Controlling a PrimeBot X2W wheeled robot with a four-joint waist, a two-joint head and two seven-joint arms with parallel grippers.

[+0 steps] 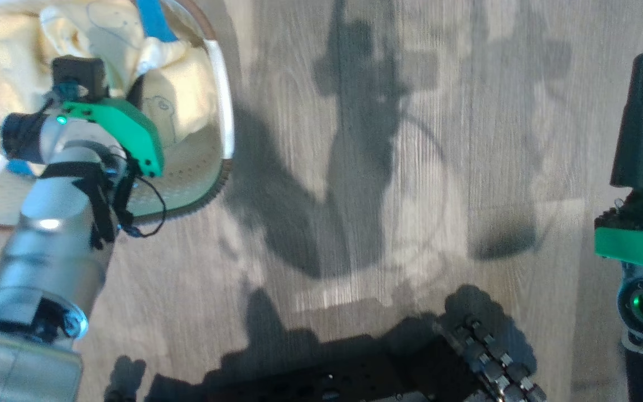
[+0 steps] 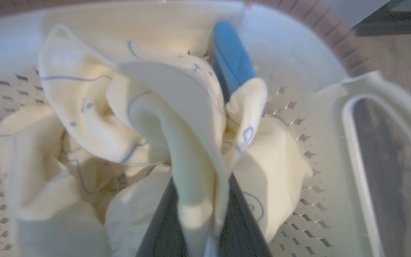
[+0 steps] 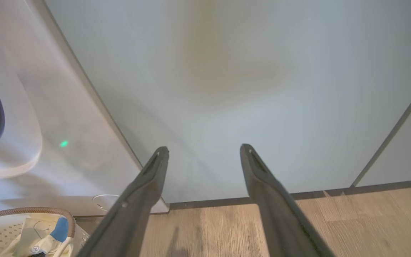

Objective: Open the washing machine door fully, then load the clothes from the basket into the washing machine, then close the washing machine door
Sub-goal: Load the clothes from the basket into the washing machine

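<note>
Left fingers, tips hidden in clothes

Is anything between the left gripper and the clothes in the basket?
Nothing visible does. The left gripper is shut on a fold of the clothes, inside the basket.

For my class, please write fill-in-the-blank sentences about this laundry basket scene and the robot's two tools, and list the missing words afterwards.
1. The left tool is shut on a fold of the pale yellow bear-printed garments, which have a cuff coloured ____.
2. The garments lie inside the cream perforated plastic basket, whose ribbed rim is ____.
3. The right tool, its dark fingers apart, holds ____.

Missing words: blue; brown; nothing.
</note>
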